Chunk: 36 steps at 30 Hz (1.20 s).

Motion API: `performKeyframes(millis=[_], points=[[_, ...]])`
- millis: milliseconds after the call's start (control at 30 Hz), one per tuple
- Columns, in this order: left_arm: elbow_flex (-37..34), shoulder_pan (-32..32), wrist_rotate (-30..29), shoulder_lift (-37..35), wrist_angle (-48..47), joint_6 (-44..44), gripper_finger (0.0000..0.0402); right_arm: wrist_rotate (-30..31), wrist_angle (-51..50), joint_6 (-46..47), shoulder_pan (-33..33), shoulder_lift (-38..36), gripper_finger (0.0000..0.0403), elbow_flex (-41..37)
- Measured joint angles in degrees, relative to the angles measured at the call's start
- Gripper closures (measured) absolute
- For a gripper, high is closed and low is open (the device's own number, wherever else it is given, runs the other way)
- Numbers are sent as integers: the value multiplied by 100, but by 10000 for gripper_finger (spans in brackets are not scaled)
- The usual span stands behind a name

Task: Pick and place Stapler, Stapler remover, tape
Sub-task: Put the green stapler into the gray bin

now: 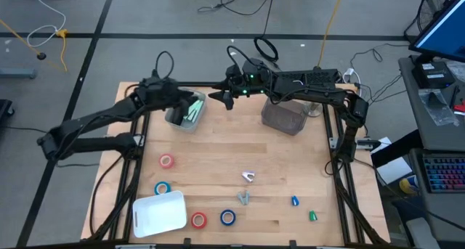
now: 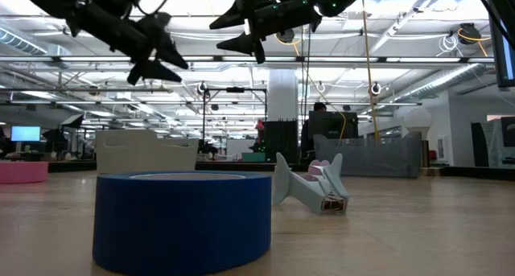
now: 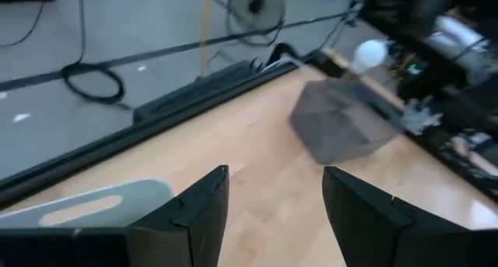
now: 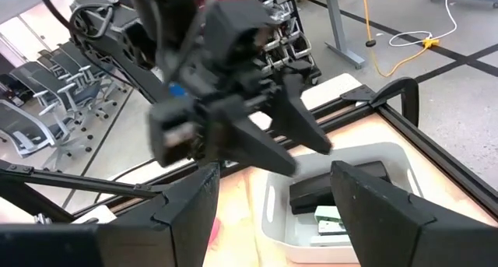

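Hovering over the clear bin at the far-left part of the desk, the left tool has its fingers spread with nothing between them. That bin already holds a dark stapler and a green-and-white item beside it, seen from the right wrist, so part of the sorting looks done. The right tool hangs just beside the left one, between the clear bin and the grey bin, fingers also spread and empty.

Much is left, judging by what lies on the wood. Four tape rolls sit near the front-left: a red roll, a blue-green roll, another red roll and a blue roll. A white bin stands among them. Two small metal pieces, probably staple removers and, lie mid-desk, and a small blue object and a green one lie toward the front-right. What the grey bin contains cannot be told.

The task seems at an early-to-middle stage, with the tape not yet collected.
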Motion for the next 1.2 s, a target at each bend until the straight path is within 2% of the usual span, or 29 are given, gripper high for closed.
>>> performKeyframes(millis=[433, 667, 800, 1033, 1200], points=[[0, -40, 1862, -1031, -13, 771, 195, 10, 229, 100, 133, 0, 161, 0], [0, -40, 2526, -1527, -86, 857, 195, 13, 223, -55, 288, -19, 163, 0], [0, -40, 2652, -1827, -292, 966, 195, 82, 182, -126, 365, -177, 164, 0], [-19, -40, 2673, -2308, -637, 1099, 195, 891, -236, -628, 603, -850, 161, 0], [-429, -36, 2923, -2707, -220, 944, 195, 1725, -832, -947, 947, -1420, 164, 4]])
